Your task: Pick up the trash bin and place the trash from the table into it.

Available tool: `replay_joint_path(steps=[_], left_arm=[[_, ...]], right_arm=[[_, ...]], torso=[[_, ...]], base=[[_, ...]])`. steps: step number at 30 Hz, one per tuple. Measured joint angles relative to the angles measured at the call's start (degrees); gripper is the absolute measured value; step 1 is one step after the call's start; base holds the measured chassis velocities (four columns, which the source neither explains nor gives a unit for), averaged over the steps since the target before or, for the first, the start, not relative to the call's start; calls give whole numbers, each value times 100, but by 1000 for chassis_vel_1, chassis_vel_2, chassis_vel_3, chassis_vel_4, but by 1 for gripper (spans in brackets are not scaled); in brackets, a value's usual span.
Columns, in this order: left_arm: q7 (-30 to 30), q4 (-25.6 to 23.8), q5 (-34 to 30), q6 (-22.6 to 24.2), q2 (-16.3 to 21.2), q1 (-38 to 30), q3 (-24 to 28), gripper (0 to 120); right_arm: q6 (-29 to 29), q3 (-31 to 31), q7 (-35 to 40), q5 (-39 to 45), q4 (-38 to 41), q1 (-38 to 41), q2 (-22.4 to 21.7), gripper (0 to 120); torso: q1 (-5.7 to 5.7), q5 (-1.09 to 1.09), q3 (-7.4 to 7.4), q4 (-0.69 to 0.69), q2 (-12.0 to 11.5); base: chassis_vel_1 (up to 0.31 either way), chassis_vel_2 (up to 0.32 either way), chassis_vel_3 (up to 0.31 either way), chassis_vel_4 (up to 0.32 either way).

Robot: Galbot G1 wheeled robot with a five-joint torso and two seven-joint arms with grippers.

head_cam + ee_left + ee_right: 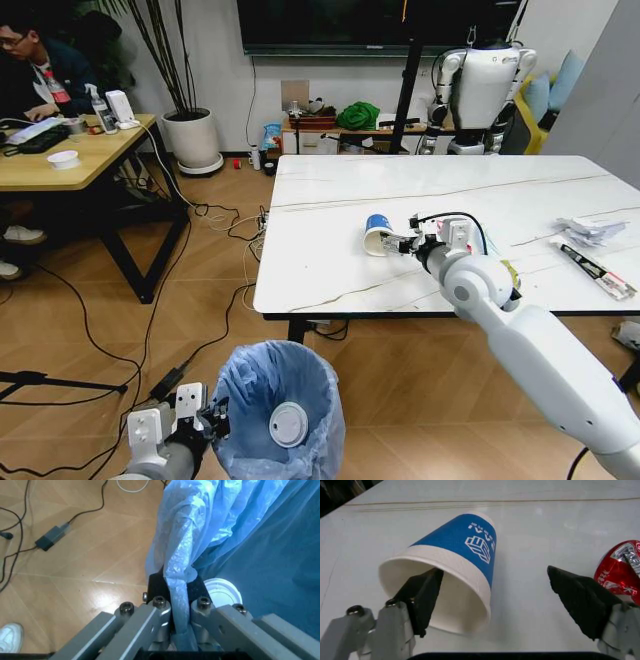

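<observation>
The trash bin (pixel 280 415), lined with a crinkly light-blue bag, stands low in front of me with a white disc (pixel 289 424) inside. My left gripper (pixel 213 416) is shut on its rim; the bag (pixel 179 573) is pinched between the fingers. On the table (pixel 330 190) a blue and white paper cup (pixel 377 233) lies on its side. My right gripper (pixel 405 243) is open at the cup (pixel 455 566), one finger (pixel 422 596) inside its mouth, the other (pixel 580 600) outside. A red drink can lies beside that finger.
Crumpled white paper (pixel 588 231) and a long black-white wrapper (pixel 597 270) lie at the table's right end. A wooden desk (pixel 80 155) with a seated person stands far left, a potted plant (pixel 192 138) behind. Cables and a power adapter (pixel 50 540) cross the floor. Another robot (pixel 480 90) stands beyond the table.
</observation>
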Motion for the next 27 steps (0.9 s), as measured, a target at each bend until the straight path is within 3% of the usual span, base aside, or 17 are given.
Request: replay_joint_path(steps=[9, 19, 21, 27], left_arm=[[-23, 0, -68, 0, -11, -24, -33, 0], [-20, 0, -91, 0, -1, 15, -143, 0], [-21, 0, -91, 0, -2, 23, -145, 0], [-17, 0, -93, 0, 33, 56, -190, 0]], right_arm=[[17, -66, 2, -20, -92, 21, 9, 47], [41, -128, 32, -58, -66, 27, 48, 5], [44, -128, 33, -58, -48, 27, 47, 1], [134, -44, 90, 32, 129, -73, 46, 0]], torso=[[0, 0, 0, -1, 1], [0, 0, 0, -1, 1], [0, 0, 0, -1, 1], [0, 0, 0, -1, 1]], base=[[0, 0, 0, 0], [0, 0, 0, 0], [0, 0, 0, 0], [0, 0, 0, 0]])
